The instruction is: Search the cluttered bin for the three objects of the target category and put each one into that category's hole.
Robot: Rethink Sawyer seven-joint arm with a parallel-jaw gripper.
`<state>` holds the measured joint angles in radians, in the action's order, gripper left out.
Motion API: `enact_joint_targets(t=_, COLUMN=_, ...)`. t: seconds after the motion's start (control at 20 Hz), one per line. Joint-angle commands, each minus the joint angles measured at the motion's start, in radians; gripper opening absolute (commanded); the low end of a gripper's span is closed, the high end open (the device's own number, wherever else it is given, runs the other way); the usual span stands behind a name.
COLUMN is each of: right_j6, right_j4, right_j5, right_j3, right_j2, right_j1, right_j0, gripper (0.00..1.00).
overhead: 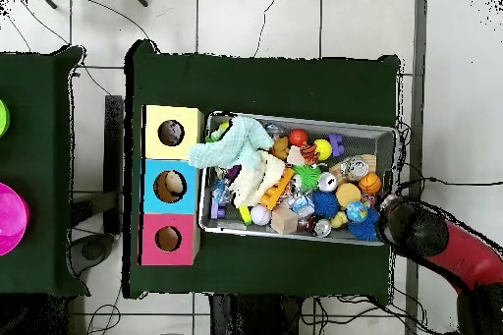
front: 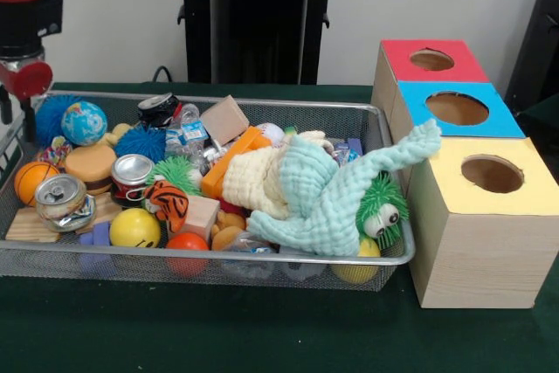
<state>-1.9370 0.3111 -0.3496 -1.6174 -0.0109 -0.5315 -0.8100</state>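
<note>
Sorting rig in motion over the cluttered bin [front: 210, 261]. The bin lies along the middle of the desk [front: 262, 329], its long axis perpendicular to the row of three boxes at one short end: yellow box [front: 485, 216], blue box [front: 454, 109], red box [front: 430, 60], each with a round hole on top. I see the arm [overhead: 432, 243] moving at the bin's opposite short end, near the desk edge on the robot's side; the hand is wide open. A pale green cloth [front: 336, 198] drapes over the bin's box-side rim. I judge that any pick must travel toward the bin's box side, away from the arm, to reach the holes.
</note>
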Motion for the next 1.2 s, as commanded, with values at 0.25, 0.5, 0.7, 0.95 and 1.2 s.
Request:
enact_joint_targets(t=0.25, right_j6=-0.063, right_j4=-0.002, right_j5=0.058, right_j3=-0.076, right_j2=-0.116, right_j1=0.025, right_j0=0.049, gripper=1.00)
enact_joint_targets(t=0.5, right_j6=-0.083, right_j4=-0.009, right_j5=0.064, right_j3=-0.071, right_j2=-0.104, right_j1=0.030, right_j0=0.069, gripper=1.00)
enact_joint_targets(t=0.7, right_j6=-0.082, right_j4=-0.017, right_j5=0.065, right_j3=-0.068, right_j2=-0.112, right_j1=0.031, right_j0=0.066, gripper=1.00)
enact_joint_targets(t=0.95, right_j6=-0.087, right_j4=-0.025, right_j5=0.057, right_j3=-0.068, right_j2=-0.115, right_j1=0.029, right_j0=0.070, gripper=1.00)
enact_joint_targets(t=1.2, right_j6=-0.102, right_j4=-0.023, right_j5=0.059, right_j3=-0.041, right_j2=-0.095, right_j1=0.082, right_j0=0.081, gripper=1.00)
